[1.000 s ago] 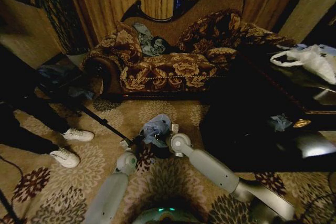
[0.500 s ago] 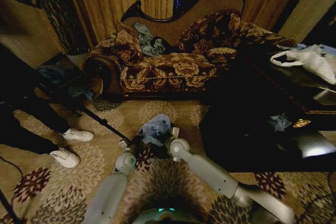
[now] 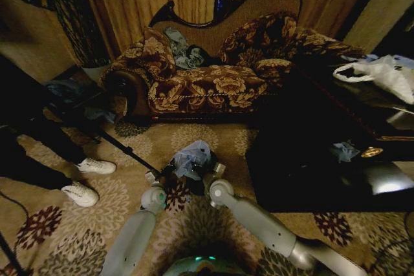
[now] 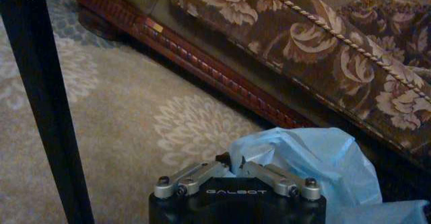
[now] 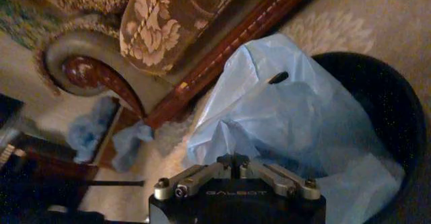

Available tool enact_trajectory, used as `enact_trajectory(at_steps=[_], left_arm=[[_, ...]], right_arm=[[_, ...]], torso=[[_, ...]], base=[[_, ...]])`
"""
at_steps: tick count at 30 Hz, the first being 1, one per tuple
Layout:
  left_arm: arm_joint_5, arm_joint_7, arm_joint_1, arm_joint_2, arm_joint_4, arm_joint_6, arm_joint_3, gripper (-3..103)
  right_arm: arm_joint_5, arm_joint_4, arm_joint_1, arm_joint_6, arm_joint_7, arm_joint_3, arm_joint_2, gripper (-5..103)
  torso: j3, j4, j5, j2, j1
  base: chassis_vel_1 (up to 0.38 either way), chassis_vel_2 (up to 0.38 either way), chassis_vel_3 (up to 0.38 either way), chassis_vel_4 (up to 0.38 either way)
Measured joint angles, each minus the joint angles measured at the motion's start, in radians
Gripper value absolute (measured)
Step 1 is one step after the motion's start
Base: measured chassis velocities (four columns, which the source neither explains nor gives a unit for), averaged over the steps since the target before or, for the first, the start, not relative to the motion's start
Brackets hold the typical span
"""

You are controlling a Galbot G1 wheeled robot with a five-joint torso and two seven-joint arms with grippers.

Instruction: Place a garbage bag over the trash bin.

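Observation:
The garbage bag (image 3: 189, 158), pale blue film, is bunched over the small black trash bin (image 3: 202, 183) on the carpet in front of the sofa. My left gripper (image 3: 163, 176) holds the bag's left side; in the left wrist view its fingertips meet on the garbage bag (image 4: 306, 156) where the left gripper (image 4: 232, 164) pinches the film. My right gripper (image 3: 211, 171) holds the bag's right side. In the right wrist view the right gripper (image 5: 232, 159) is shut on the garbage bag (image 5: 283, 108), which drapes into the trash bin (image 5: 398, 115), whose dark rim curves around it.
A floral sofa (image 3: 207, 85) stands just behind the bin. A black table (image 3: 336, 159) at the right carries a white handled bag (image 3: 381, 72) and a small blue-grey scrap (image 3: 345, 151). A black tripod leg (image 3: 126, 150) crosses the carpet, and a person's white shoes (image 3: 87, 179) stand at the left.
My right arm has drawn back a little toward me, and the bag's top has shifted slightly left. The left arm has barely moved.

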Motion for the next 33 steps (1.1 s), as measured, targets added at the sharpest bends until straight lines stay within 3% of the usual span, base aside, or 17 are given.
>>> enact_trajectory(at_steps=[5,16,21,33], left_arm=[[0.003,0.002,-0.001,-0.001,0.01,-0.007,0.005,0],[0.007,0.007,-0.01,0.003,0.025,-0.014,0.01,0],[0.006,0.008,-0.01,0.006,0.027,-0.019,0.008,0],[0.005,0.017,-0.01,0.007,0.041,-0.041,0.006,0]], right_arm=[[0.069,0.05,-0.05,-0.028,-0.049,0.014,-0.04,0],[0.133,0.103,-0.079,-0.089,0.004,-0.023,-0.085,0],[0.065,0.088,-0.066,-0.134,-0.01,-0.081,-0.115,0],[-0.121,-0.076,-0.091,-0.12,-0.059,-0.09,-0.048,0]], torso=[[0.0,-0.0001,0.0,0.0,0.0],[0.0,0.0,0.0,0.0,0.0],[0.0,0.0,-0.0001,0.0,0.0],[0.0,0.0,-0.0001,0.0,0.0]], base=[[0.0,0.0,0.0,0.0],[0.0,0.0,0.0,0.0],[0.0,0.0,0.0,0.0],[0.0,0.0,0.0,0.0]])
